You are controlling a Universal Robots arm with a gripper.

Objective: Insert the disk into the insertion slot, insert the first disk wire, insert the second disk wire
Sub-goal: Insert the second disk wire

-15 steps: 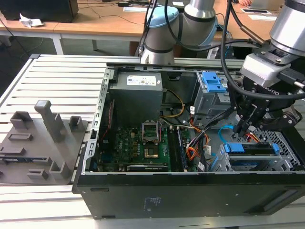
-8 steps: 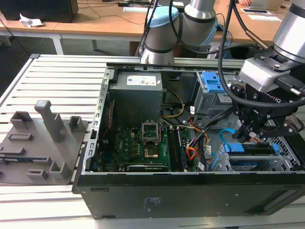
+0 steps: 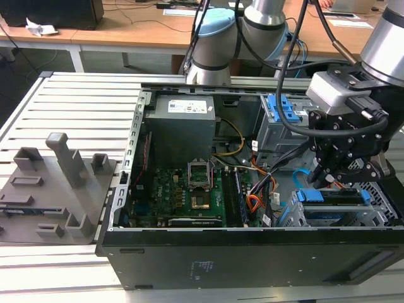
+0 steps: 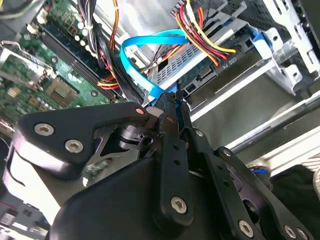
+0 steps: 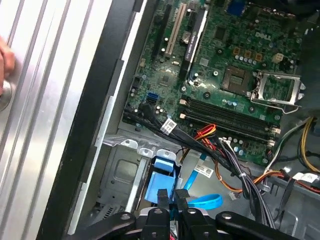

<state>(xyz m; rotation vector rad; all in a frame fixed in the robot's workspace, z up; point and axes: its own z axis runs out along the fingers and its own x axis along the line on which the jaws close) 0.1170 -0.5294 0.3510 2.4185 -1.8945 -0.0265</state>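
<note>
Wire bundles (image 4: pixel 200 35) (red, yellow) crowd the disk (image 4: pixel 200 75).

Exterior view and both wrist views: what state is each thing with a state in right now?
disk: seated in the insertion slot.
insertion slot: occupied by the disk.
second disk wire: looping free above the disk, its near end at the gripper's tips.
gripper: shut, fingers together at the blue cable's end.
processor socket: open, empty.
computer case: side panel off.

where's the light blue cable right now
In the second wrist view the light blue cable loops up just beyond the gripper, beside the orange-red wires and in front of the disk sitting in its cage.
</note>
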